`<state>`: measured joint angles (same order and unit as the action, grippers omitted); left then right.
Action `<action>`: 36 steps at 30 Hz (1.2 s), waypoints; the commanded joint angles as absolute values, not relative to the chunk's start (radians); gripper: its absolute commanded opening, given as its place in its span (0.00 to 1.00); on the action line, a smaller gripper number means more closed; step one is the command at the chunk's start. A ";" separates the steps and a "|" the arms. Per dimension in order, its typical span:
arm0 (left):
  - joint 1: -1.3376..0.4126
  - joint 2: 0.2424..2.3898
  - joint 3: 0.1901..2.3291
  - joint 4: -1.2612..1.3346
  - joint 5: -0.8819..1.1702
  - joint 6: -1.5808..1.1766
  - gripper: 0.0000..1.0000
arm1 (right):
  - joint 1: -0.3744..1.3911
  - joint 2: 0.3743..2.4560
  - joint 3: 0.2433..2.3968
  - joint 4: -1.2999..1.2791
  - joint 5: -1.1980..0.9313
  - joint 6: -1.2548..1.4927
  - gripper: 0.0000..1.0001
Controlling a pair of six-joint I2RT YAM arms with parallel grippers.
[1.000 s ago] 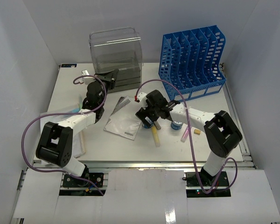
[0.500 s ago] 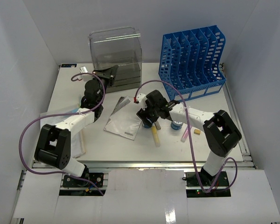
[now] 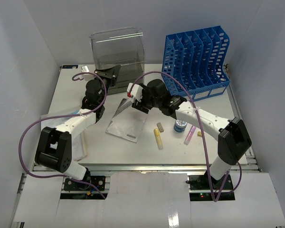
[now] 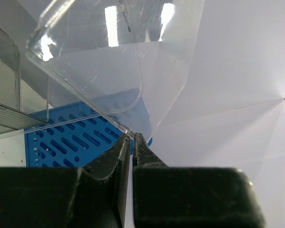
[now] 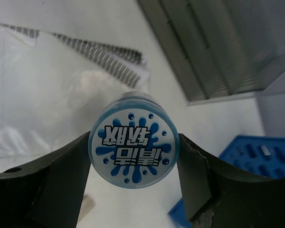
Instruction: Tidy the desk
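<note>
The white desk (image 3: 71, 92) carries scattered stationery. My right gripper (image 3: 139, 101) hangs over the desk's middle, just in front of the clear plastic drawer box (image 3: 118, 50). In the right wrist view its fingers (image 5: 190, 175) press both sides of a round blue jar (image 5: 134, 145) with a splash label, held off the surface. My left gripper (image 3: 109, 74) is at the box's front; its jaws (image 4: 132, 137) are pinched on the edge of the clear lid (image 4: 109, 61), which is tilted up.
A blue slotted file rack (image 3: 197, 61) stands at the back right. On the desk lie a second blue jar (image 3: 180, 126), a yellow marker (image 3: 158, 139), a pink marker (image 3: 189, 134), a small eraser (image 3: 160, 126), a plastic pouch (image 3: 126, 124) and papers (image 3: 78, 142).
The right gripper closed on the blue jar beside the yellow marker, lifted it and carried it back and left toward the clear box. The left gripper barely shifted, still on the lid.
</note>
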<state>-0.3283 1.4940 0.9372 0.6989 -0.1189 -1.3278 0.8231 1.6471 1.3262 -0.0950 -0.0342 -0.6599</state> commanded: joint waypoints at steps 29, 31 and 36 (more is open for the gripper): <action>-0.272 1.448 1.056 0.676 -0.077 -1.320 0.00 | 0.770 2.139 1.423 1.361 -0.029 -1.383 0.08; -0.272 1.451 1.062 0.675 -0.072 -1.324 0.00 | 0.765 2.167 1.450 1.363 -0.035 -1.385 0.08; -0.270 1.459 1.066 0.675 -0.063 -1.331 0.00 | 0.748 2.262 1.586 1.324 -0.019 -1.376 0.09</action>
<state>-0.2832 1.4937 1.0147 0.6509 -0.0602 -1.3266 0.7588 2.2189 1.4550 1.2034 -0.0081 -1.3660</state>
